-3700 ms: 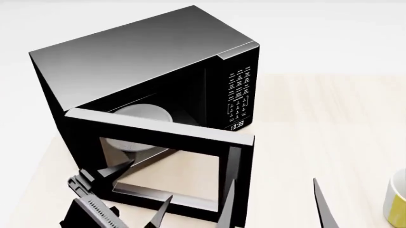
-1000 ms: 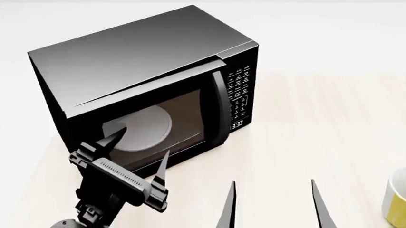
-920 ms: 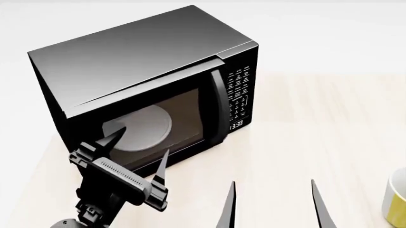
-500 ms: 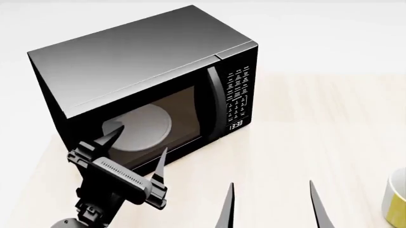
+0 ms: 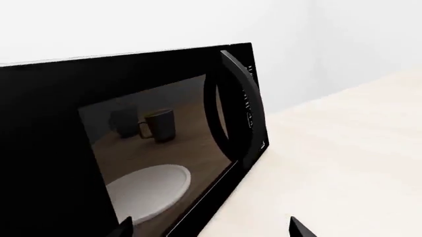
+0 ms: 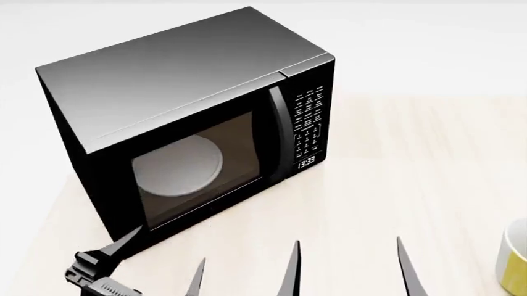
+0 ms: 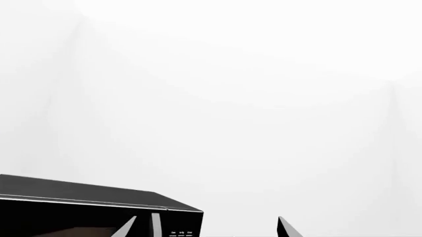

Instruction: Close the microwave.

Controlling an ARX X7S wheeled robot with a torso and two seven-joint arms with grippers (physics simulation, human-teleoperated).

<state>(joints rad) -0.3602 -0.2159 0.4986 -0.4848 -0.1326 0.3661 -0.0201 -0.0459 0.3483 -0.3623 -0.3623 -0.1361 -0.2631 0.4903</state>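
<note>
Since the frame from a few seconds back, the door has swung from wide open to flush against the body of the microwave [image 6: 189, 117], and my left end effector [image 6: 160, 262] has dropped back from the glass toward the lower edge of the head view. Its two dark fingers are spread apart with nothing between them, and it now sits just in front of the microwave's lower left front corner, near it; I cannot tell whether the upper fingertip touches the base.

From the left wrist camera I see the microwave [image 5: 132, 138] close ahead, its door shut, the curved vertical handle [image 5: 231, 113] standing beside the keypad panel. Through the dark glass window the white turntable plate [image 5: 148, 190] shows, and the glass carries a faint picture of a mug.

My right end effector [image 6: 346, 268] sits low in the head view with its two slim fingers parted and empty, over bare counter [image 6: 411, 166], to the right of the left one and apart from the microwave's front. The right wrist camera catches only the microwave's top edge and a strip of keypad against a white background.

On the head view the keypad [image 6: 310, 120] faces front right, with the clock display [image 6: 307, 162] lit at its foot. A yellow mug [image 6: 514, 259] with a white inside stands at the right edge of the counter, well apart from the microwave.
</note>
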